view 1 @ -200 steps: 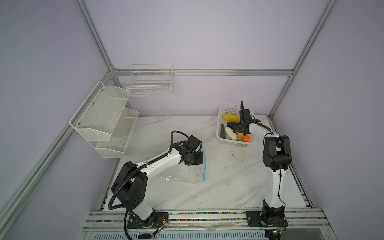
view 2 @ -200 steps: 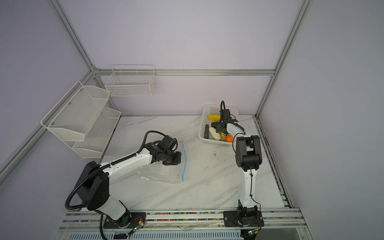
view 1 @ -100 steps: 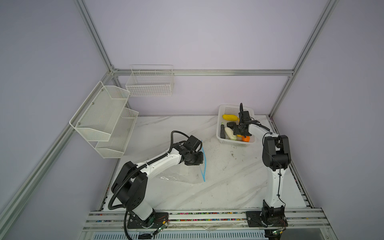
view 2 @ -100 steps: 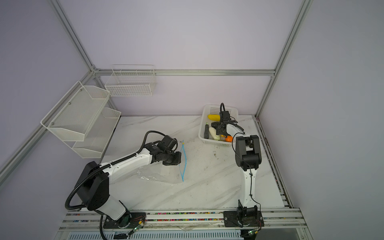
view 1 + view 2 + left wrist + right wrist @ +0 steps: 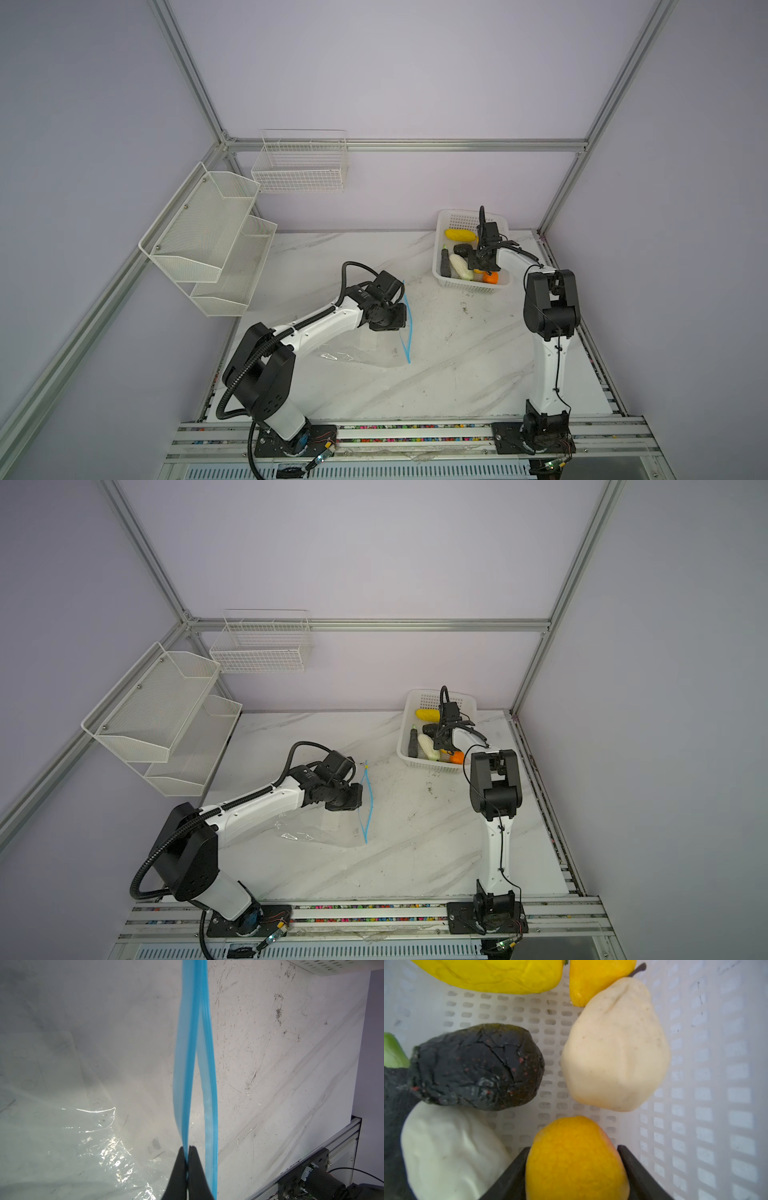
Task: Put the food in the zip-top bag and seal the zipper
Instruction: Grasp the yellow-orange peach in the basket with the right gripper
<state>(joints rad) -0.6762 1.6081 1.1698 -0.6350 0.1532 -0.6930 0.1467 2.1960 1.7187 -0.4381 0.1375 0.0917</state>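
As we look down on the marble table, the zip-top bag lies mid-table; far right, a white basket holds the food. The left gripper pinches the zipper (one blue lip); the right gripper straddles an orange fruit, grip unclear.

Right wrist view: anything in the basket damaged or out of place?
Only the black avocado: its skin is cracked all over, with red specks showing through, so the coating looks worn. Nothing else in the white perforated basket looks damaged or misplaced.
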